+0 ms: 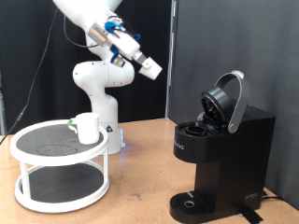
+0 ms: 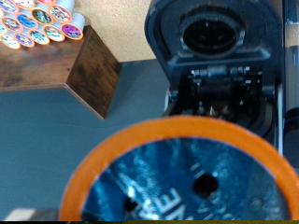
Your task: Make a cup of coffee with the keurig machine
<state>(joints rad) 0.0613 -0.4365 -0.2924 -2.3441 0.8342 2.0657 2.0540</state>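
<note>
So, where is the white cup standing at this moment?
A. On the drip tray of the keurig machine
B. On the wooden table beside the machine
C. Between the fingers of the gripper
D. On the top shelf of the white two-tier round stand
D: the cup stands on the upper shelf of the white round stand, far from the keurig machine, whose lid is open.

The keurig machine (image 1: 220,154) is black and boxy, standing on the worktop at the exterior view's right; its rounded hinged lid is raised and tilted back, baring the pod chamber beneath; a round drip tray sits at its base, with nothing on it; in the wrist view (image 2: 220,70) the open lid's round inner face shows above the dark chamber; the cup (image 1: 87,128) is a small plain white mug, upright on the top tier of a white round two-tier rack at the exterior view's left, well apart from the machine.
</note>
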